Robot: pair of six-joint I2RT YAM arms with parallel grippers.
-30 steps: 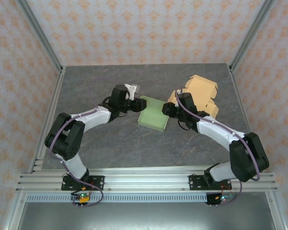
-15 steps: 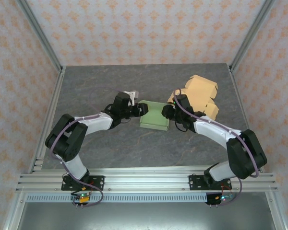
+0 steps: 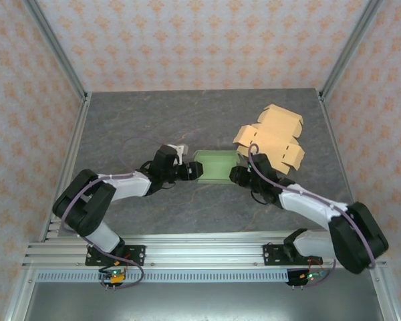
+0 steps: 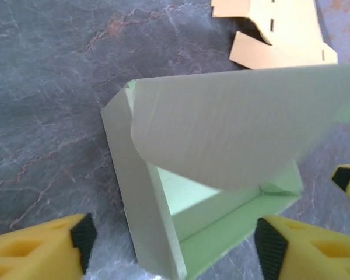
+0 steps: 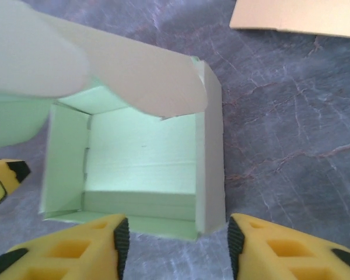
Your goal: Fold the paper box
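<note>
Bright, diffuse overhead light, with soft, faint shadows on the matte tabletop point(image 3: 120, 120). In the right wrist view, the pale box flap point(image 5: 35, 52), above and left of the right gripper point(image 5: 175, 239), lies close to the lens and is out of focus.

both arms are built alike: the left arm point(image 3: 123, 184) and the right arm point(image 3: 306, 202) have smooth white shells on the long links and chunky black housings at the joints. a thin greyish-purple cable point(image 3: 110, 176) loops along the outside of each one. each arm stands on a black base plate point(image 3: 117, 255), and below each plate sits a little circuit board point(image 3: 113, 275) with green and orange bits. the left tool point(image 3: 194, 172) and the right tool point(image 3: 236, 176) look black from above. up close their fingers point(image 4: 38, 249) are bright yellow plastic, moulded with hollow pockets and tipped with black pads point(image 4: 84, 235).
</note>
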